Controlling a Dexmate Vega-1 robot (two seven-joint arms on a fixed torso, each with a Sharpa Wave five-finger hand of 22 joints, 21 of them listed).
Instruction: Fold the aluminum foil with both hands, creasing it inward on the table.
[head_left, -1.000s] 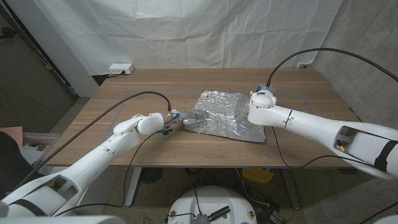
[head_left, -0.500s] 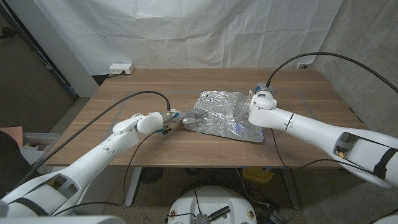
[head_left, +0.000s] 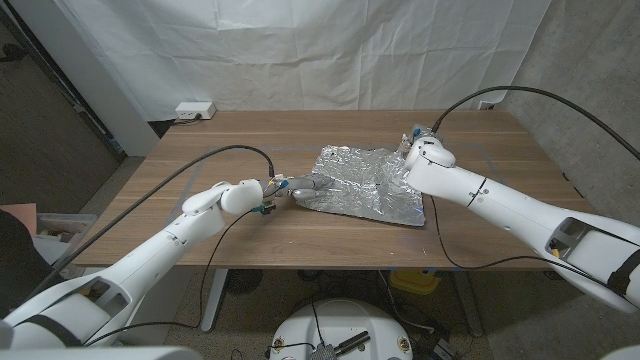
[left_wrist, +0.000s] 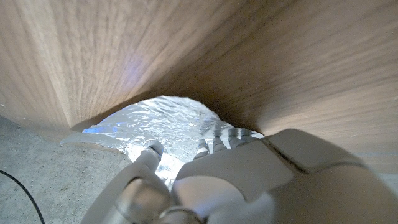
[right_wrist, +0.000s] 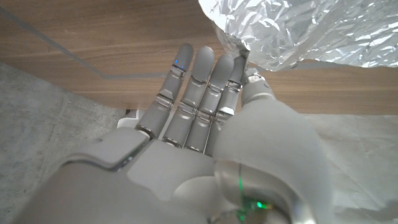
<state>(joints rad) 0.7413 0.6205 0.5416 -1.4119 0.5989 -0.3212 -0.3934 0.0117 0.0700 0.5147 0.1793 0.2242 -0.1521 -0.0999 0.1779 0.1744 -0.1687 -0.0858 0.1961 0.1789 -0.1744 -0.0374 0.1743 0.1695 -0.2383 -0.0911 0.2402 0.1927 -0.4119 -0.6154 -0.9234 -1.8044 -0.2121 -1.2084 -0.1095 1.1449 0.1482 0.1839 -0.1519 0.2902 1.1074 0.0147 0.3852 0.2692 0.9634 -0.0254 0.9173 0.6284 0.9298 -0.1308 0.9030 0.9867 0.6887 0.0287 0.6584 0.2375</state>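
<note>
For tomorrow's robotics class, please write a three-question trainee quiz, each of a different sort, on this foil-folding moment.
1. True or false: the crinkled silver aluminium foil sheet lies on the brown wooden table.
2. Which white robot hand touches the foil's left edge? A) left hand B) right hand
3. Fill in: the right hand pinches a foil ____.

Key: 1 true; 2 A; 3 corner.

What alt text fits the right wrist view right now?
The right hand, seen from behind, pinches a corner of the crinkled aluminum foil between thumb and a finger, its other fingers stretched out straight over the wooden table.
</note>
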